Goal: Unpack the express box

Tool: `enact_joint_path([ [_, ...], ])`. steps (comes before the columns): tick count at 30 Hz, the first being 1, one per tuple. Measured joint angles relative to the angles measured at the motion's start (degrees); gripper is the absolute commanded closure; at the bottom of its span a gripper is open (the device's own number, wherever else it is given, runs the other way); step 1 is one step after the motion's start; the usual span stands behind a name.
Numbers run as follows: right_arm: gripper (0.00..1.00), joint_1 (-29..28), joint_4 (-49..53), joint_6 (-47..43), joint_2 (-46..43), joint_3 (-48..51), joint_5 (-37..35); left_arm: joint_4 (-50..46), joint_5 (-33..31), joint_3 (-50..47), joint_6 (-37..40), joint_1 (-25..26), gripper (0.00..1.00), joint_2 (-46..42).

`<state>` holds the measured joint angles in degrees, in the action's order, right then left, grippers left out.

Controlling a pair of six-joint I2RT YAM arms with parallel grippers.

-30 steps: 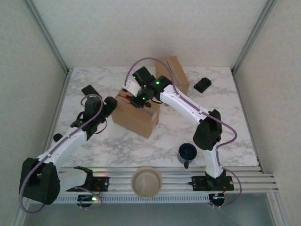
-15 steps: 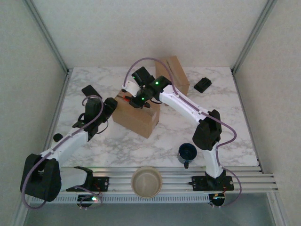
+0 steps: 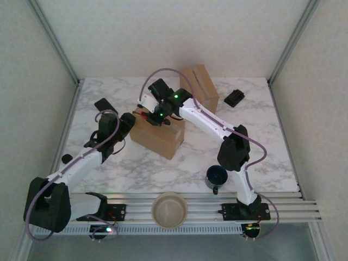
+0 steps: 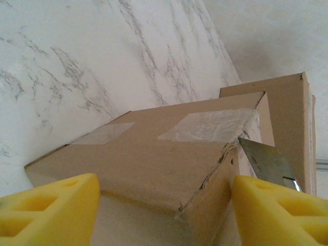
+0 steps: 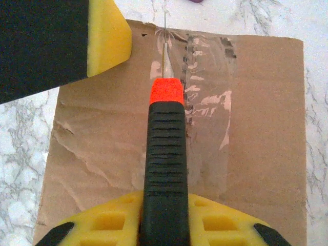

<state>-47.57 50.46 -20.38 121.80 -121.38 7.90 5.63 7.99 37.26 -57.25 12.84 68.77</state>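
Cardboard was what this whole job came down to. Closest to the arm bases sat a beige bowl (image 3: 169, 209) and a dark blue mug (image 3: 216, 175), both apart from the action.

Mid-table was the express box (image 3: 157, 136), lid taped down, top panel creased. The left gripper (image 4: 164, 212) had its jaws spread wide around the box's end corner; I couldn't tell if the pads actually pressed the walls. The right gripper (image 5: 164, 225) was clamped on a utility knife (image 5: 164, 154), with its blade (image 5: 164, 51) over the clear tape (image 5: 205, 102) along the seam.

My guess: the box looked light and would've slid easily on the marble table (image 3: 261, 152). The lid seemed soft enough to dent, and the tape slick. I'd have braced it by the stiff end walls near the corners, not the top.

Further back stood a second box (image 3: 200, 86) and a small black thing (image 3: 235, 98).
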Motion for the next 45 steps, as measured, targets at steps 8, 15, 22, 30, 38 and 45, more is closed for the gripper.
enact_joint_path([
  [8, 1.00, -0.22, 0.13, 0.20, 0.00, -0.42, -3.50, 0.17, 0.00, -0.02, 0.00, 0.00, 0.34, 0.07],
  [15, 1.00, -0.37, 0.13, 0.22, -0.02, -0.42, -4.11, 0.37, 0.02, -0.15, 0.00, -0.11, 0.34, 0.07],
  [22, 1.00, -0.85, 0.37, 0.20, -0.02, -0.42, -4.76, 0.59, 0.02, -0.26, 0.00, -0.11, 0.35, 0.09],
  [30, 1.00, -1.53, 3.48, 0.20, 0.07, -2.10, -7.58, 1.03, 0.24, -0.26, -0.02, -0.22, 0.35, 0.44],
  [38, 1.00, -1.88, 6.54, 0.20, 0.28, -3.39, -9.53, 1.46, 0.39, -0.26, -0.02, -0.26, 0.35, 0.76],
  [45, 1.00, -2.16, 8.46, 0.22, 1.77, -5.60, -9.90, 1.46, 0.39, -0.42, -0.02, -0.33, 0.36, 0.76],
])
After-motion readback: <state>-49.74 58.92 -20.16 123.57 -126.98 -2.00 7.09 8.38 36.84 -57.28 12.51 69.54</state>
